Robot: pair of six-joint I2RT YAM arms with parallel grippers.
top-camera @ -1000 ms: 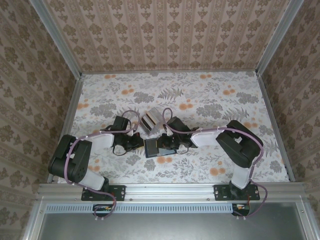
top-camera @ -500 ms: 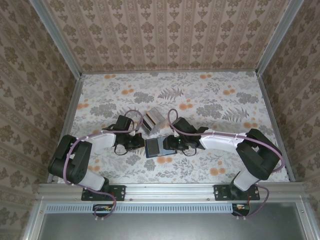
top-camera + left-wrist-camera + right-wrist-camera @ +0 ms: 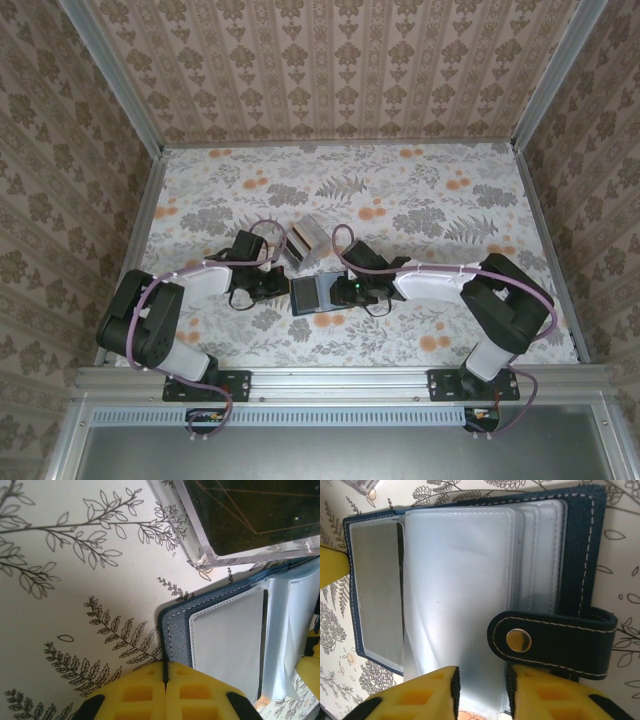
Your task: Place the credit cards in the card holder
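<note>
Right tool, jaws narrowly apart and gripping nothing, is hovering over the open card holder, whose long axis is running across its fingers. Left tool, shut, is resting at the holder's corner. Credit cards are standing beyond the holder, ahead of both.

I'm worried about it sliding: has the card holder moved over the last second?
No. The card holder keeps its place between the clear box and the orange flower print.

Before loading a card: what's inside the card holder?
The card holder holds clear sleeves, top one apparently empty. It covers those beneath; their contents can't be seen.
</note>
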